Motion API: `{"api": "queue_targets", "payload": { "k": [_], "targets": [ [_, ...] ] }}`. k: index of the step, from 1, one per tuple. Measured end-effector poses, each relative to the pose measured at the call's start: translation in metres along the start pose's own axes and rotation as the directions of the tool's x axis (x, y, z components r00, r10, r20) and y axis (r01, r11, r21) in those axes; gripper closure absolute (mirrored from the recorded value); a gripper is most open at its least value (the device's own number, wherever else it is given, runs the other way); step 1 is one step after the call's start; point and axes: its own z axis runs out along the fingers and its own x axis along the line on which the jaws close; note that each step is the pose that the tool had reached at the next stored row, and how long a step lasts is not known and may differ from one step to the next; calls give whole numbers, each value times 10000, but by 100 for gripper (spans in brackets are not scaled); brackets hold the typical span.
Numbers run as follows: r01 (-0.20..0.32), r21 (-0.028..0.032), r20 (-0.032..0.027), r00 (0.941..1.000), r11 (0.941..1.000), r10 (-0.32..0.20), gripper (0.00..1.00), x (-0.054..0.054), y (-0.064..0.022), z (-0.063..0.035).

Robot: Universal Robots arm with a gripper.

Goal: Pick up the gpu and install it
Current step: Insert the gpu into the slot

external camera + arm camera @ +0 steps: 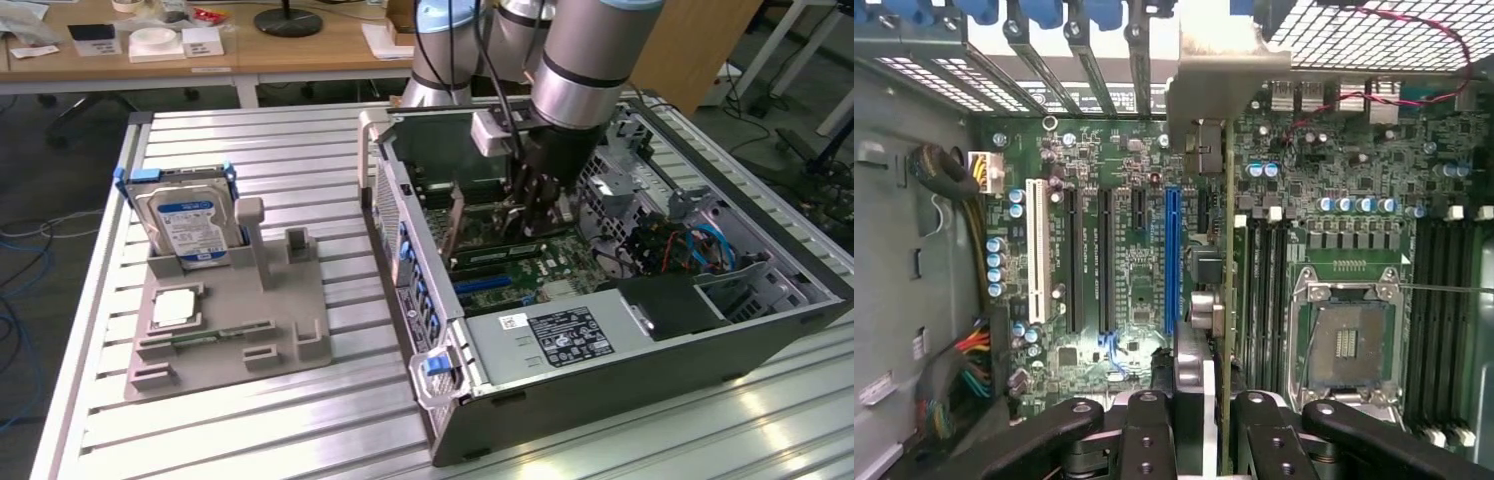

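Wrist view puts the gpu (1226,300) edge-on between the claw's (1206,425) black fingers (1144,430), which are clamped on it, its silver bracket (1204,90) up against the case's rear slot openings. The card hangs over the green motherboard (1124,300), just beside the blue slot (1171,260). In the exterior view the claw (534,205) reaches down inside the open computer case (641,330), which lies on the slatted worktop (267,150). Well apart, at the exterior view's left, a grey holder (254,320) carries a hard drive (187,225).
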Motion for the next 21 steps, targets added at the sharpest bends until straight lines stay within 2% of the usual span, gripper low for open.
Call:
{"api": "queue_targets", "payload": {
  "k": [3,7,12,13,14,16,17,19,21],
  "targets": [
    [0,-7,-11,10000,10000,0,72,4,12,37],
    [0,-9,-64,10000,10000,0,72,7,64,90],
    [1,-24,-80,10000,10000,-1,72,16,75,176],
    [1,-26,-99,10000,10000,-1,72,17,75,186],
    [2,-28,-143,9999,10000,-2,72,17,76,194],
    [5,-29,-302,9995,10000,-6,72,18,78,205],
    [7,-28,-359,9994,10000,-8,72,19,78,214],
    [8,-29,-365,9993,10000,-9,72,19,78,217],
    [6,-28,-331,9995,10000,-7,72,19,81,219]
  ]
}}
